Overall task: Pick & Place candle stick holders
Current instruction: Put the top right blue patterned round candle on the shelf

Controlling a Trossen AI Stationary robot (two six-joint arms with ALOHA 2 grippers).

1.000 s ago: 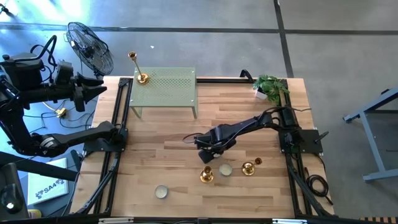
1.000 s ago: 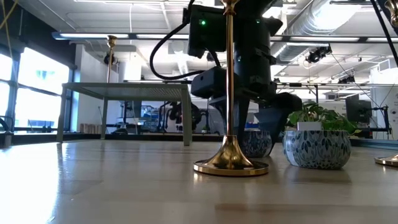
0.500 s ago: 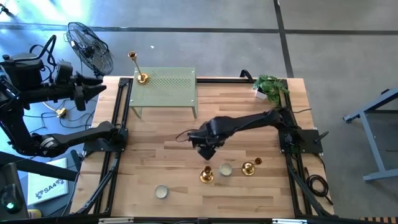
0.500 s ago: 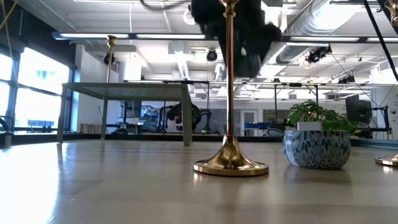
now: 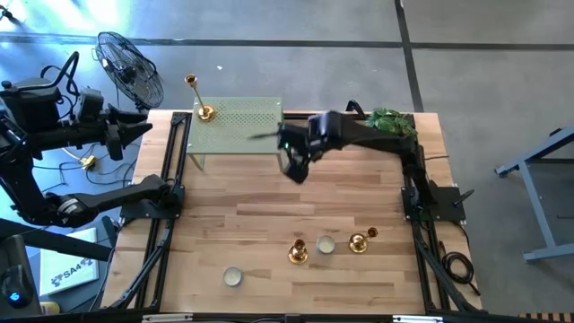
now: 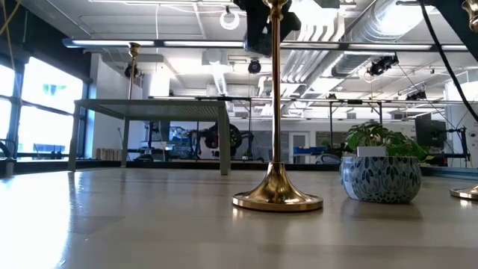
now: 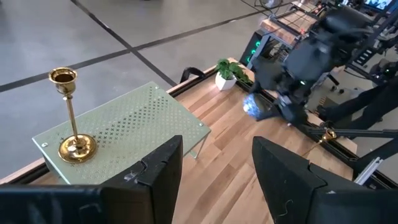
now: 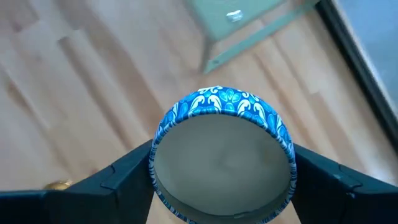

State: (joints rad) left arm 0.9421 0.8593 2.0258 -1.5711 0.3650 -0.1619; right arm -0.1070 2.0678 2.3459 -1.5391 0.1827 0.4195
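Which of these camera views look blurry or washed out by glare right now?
High view: the right arm's hand is smeared by motion near the green stand. Left wrist view: that same arm is blurred, while the candlestick is sharp. Right wrist view: the wood behind the blue-patterned bowl is streaked. Low view: bright window glare at the left edge, sheen on the tabletop.

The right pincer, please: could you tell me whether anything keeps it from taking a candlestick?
Yes: the right pincer is shut on a blue patterned bowl, held up near the green stand, apart from the two candlesticks at the table's front.
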